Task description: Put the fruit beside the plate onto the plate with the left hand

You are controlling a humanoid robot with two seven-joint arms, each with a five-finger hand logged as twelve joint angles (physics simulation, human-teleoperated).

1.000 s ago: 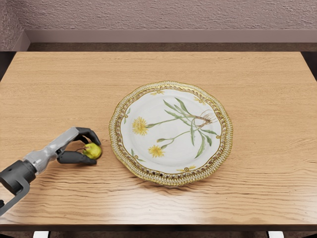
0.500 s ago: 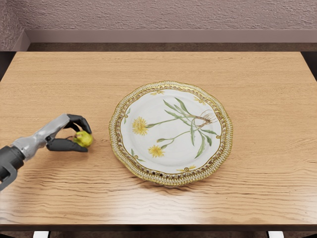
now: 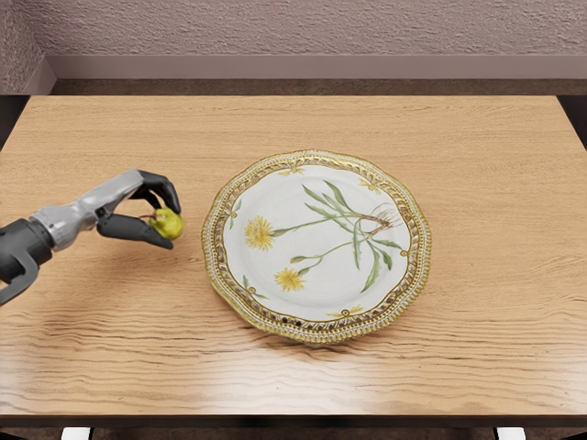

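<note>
In the head view, the left hand (image 3: 138, 209), grey at the palm with dark fingers (image 3: 161, 189), comes in from the left edge. It is closed on a small yellow-green fruit (image 3: 167, 223), which is pinched between the curled fingers above and the thumb below. The fruit sits at the hand's very tip, on the side facing away from the forearm. It is too small to tell how its long axis runs. I cannot tell for sure whether it hangs clear of the light wooden table (image 3: 477, 156) or brushes it.

The coming move turns on one relation. The round white porcelain plate with yellow flowers and a pierced gold rim (image 3: 417, 247) lies straight ahead of the fingertips, past the fruit, with its near rim just beside the fruit and not touching it. Judging from this, the hand need only carry on the way it points, rising enough to pass over the rim.

The plate holds nothing, only its painted stems and blooms. The fruit is beside it and not yet on it. The right arm does not show.
</note>
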